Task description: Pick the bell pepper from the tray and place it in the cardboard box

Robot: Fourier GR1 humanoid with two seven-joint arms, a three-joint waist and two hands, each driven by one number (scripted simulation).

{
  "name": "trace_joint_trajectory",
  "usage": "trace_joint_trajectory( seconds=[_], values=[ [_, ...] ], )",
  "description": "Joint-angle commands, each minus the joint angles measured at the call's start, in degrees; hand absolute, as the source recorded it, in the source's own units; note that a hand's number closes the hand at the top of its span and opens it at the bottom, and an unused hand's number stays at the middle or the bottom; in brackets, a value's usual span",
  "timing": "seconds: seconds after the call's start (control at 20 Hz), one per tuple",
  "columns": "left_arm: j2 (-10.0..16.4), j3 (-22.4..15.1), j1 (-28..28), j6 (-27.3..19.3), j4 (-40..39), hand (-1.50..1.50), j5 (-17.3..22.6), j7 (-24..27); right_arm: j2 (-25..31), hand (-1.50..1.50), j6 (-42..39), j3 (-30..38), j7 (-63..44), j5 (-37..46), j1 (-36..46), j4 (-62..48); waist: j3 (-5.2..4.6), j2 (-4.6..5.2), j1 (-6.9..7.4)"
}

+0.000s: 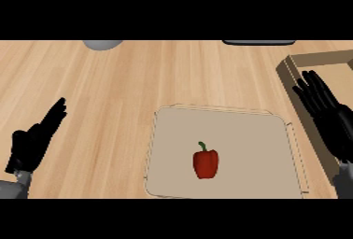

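red bell pepper (205,163) lying near middle of beige tray (241,130), green stem pointing away from robot. likely light, stiff-skinned, glossy, rounded, so tending to slip or roll; best taking hold across broad body, not stem. right hand (325,114) hovering just right of tray, near cardboard box (293,65), fingers straight, apart, holding nothing. left hand (34,140) resting at left, fingers straight. nothing blocking path; grey object (103,44), dark object (258,42) sitting at far edge.

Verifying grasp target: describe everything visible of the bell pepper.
The bell pepper is red, smooth-looking, blocky, with a short green stem curving toward the view's top. It looks whole and lies on the beige tray, slightly lower-left of the tray's middle, touching only the tray. The left hand and right hand are apart from it.
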State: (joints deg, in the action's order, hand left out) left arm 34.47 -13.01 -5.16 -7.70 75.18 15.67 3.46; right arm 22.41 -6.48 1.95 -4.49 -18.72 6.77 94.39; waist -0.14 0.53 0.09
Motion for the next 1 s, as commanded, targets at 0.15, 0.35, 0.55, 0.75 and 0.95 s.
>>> trace_joint_trajectory(
  seconds=[0.15,0.35,0.55,0.75,0.95],
  values=[
    [1.36,-0.18,-4.27,2.03,7.6,0.0,-2.48,3.3,1.91,-1.5,9.22,4.63,-2.87,4.5,1.39,15.14,0.0,-1.66,-1.85],
    [-1.3,-2.14,-6.8,3.78,8.65,0.0,-2.6,6.01,11.68,-1.5,9.72,4.08,-9.22,16.61,-2.43,20.06,-0.19,-1.37,-3.36],
    [-2.45,-3.22,-7.12,3.42,11.57,0.0,-5.02,4.91,5.59,-1.5,12.58,-2.05,-2.78,26.35,-11.11,27.61,0.13,-0.77,-0.77],
    [-3.98,-3.47,-8.56,3.39,10.13,0.0,-6.23,3.95,10.79,-1.5,7.7,-2.63,-0.57,30.5,-13.96,32.52,0.11,-0.68,-1.11],
    [-4.89,-2.92,-6.89,4.01,10.23,0.0,-6.42,5.95,14.17,-1.5,4.03,-6.16,-3.22,36.82,-15.57,36.63,0.06,-0.64,-0.63]
  ],
)
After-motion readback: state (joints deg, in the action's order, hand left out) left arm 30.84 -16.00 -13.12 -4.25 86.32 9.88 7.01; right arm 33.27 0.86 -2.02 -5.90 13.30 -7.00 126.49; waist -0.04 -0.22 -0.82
